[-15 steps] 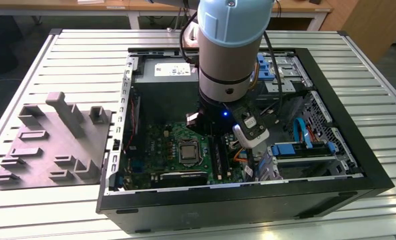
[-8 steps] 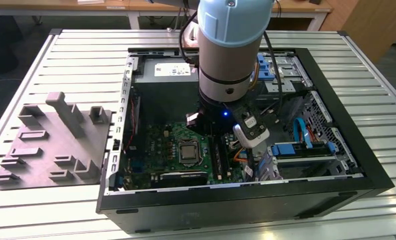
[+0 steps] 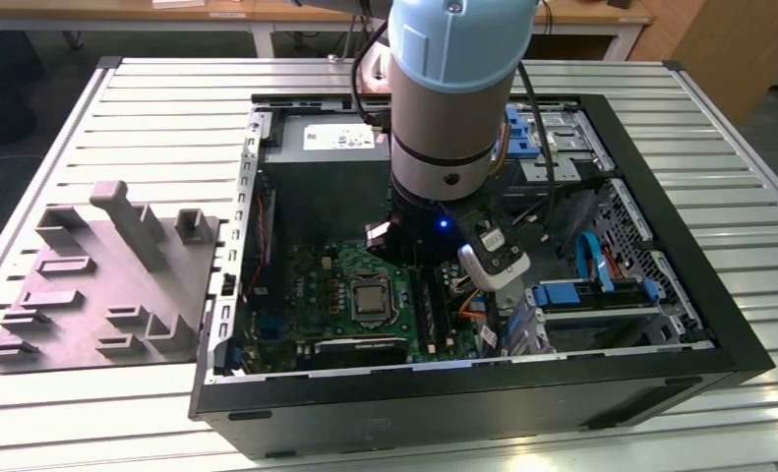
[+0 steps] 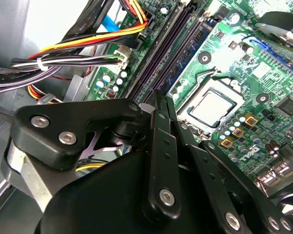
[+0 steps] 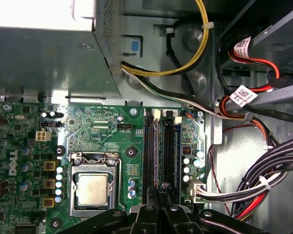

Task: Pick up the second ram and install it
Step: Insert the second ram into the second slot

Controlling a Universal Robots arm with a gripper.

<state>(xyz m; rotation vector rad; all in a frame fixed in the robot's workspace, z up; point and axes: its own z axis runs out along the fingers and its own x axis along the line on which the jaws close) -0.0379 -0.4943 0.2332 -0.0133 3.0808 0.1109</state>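
My gripper [image 3: 428,283] reaches down into the open computer case [image 3: 703,295], over the long black slots of the green motherboard [image 3: 317,285]. In both wrist views its black fingers [image 4: 157,100] [image 5: 158,190] look shut, tips together above one end of the slots. A dark blue-black strip, the ram [image 5: 177,156] [image 4: 185,62], stands on edge in the slot nearest the cable side, beside two more dark slots [image 5: 150,156]. Whether the fingertips touch a ram is hidden by the gripper body. The CPU socket [image 5: 93,189] lies beside the slots.
Bundled cables [image 5: 263,185] and a connector [image 5: 198,187] crowd the slots' outer side. The grey power supply box [image 5: 49,53] sits beyond the board. Blue drive brackets [image 3: 585,290] stand at the exterior view's right. A grey moulded fixture [image 3: 100,285] rests on the slatted table outside the case.
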